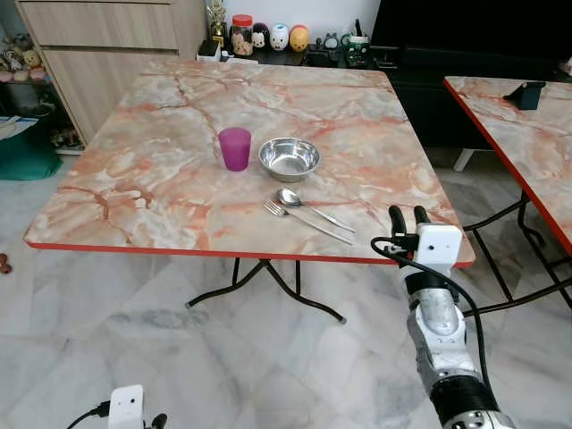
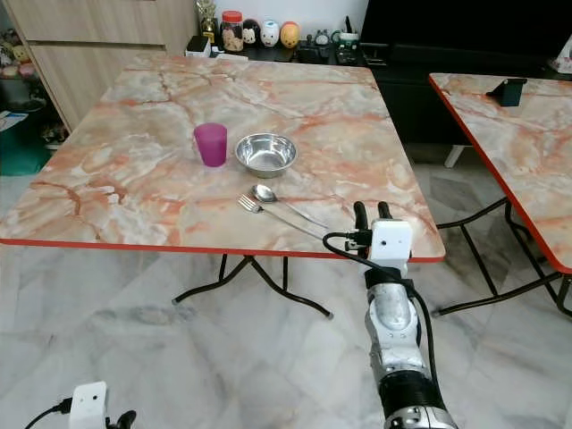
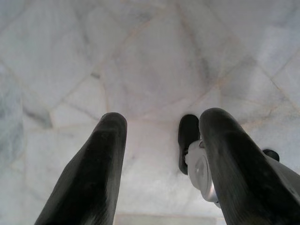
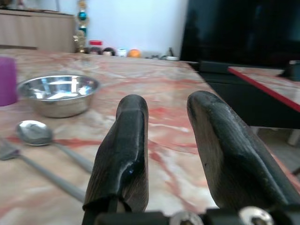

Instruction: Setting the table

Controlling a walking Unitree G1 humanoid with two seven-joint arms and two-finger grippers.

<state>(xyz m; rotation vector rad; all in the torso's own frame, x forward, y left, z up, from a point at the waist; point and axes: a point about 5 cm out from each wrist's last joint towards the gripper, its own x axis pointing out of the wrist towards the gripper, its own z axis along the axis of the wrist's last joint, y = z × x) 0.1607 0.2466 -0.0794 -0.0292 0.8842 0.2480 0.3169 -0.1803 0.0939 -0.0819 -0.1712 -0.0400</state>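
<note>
The thin steel fork (image 1: pixel 307 222) and steel spoon (image 1: pixel 310 207) lie side by side at five o'clock of the shiny steel bowl (image 1: pixel 289 158) on our marbled surface (image 1: pixel 161 170); stiff, light and slippery, we judge them best pinched mid-handle. Our right hand (image 1: pixel 408 215) hovers near, slightly parted, empty; our left hand (image 3: pixel 159 164) hangs open.

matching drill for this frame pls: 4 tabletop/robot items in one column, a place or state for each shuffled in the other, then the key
1. purple cup
2. steel bowl
3. fork
4. right gripper

A. empty, fingers apart, at the table's near edge
B. lies nearest the table's near edge, beside the spoon
C. stands upright, left of the bowl
D. sits between the cup and the cutlery's right side, empty

Pairs: 1-C, 2-D, 3-B, 4-A
</note>
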